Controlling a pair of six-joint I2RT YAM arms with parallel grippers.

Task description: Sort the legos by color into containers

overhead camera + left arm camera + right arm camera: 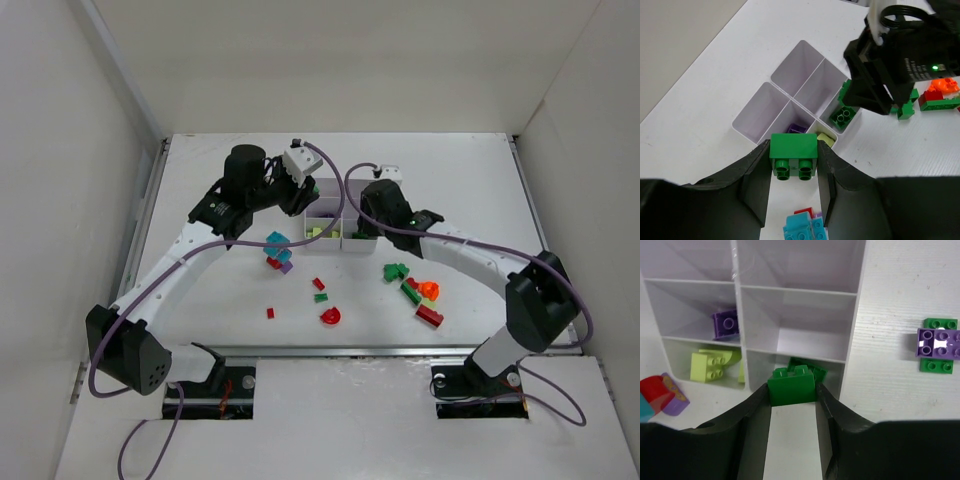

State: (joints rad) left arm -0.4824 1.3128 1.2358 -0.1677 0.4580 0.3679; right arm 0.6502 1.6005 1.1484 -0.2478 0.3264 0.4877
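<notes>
Both arms converge on the white six-compartment tray (805, 340) at mid-table. The left gripper (795, 167) clamps a green block (793, 150) high above the table. The right gripper (792, 390) pinches a green brick (791, 386) at the rim of the compartment holding another green piece (812, 371). A purple brick (726, 324) and yellow-green bricks (710, 365) fill neighbouring compartments, while loose legos (330, 316) dot the table (450, 180).

The left arm (185, 255) and right arm (470, 258) meet over the white tray (326, 192). Nearer on the table (220, 170) lie loose legos (397, 271): a cyan-topped cluster (278, 250), scattered red pieces (330, 316), an orange one (430, 290).
</notes>
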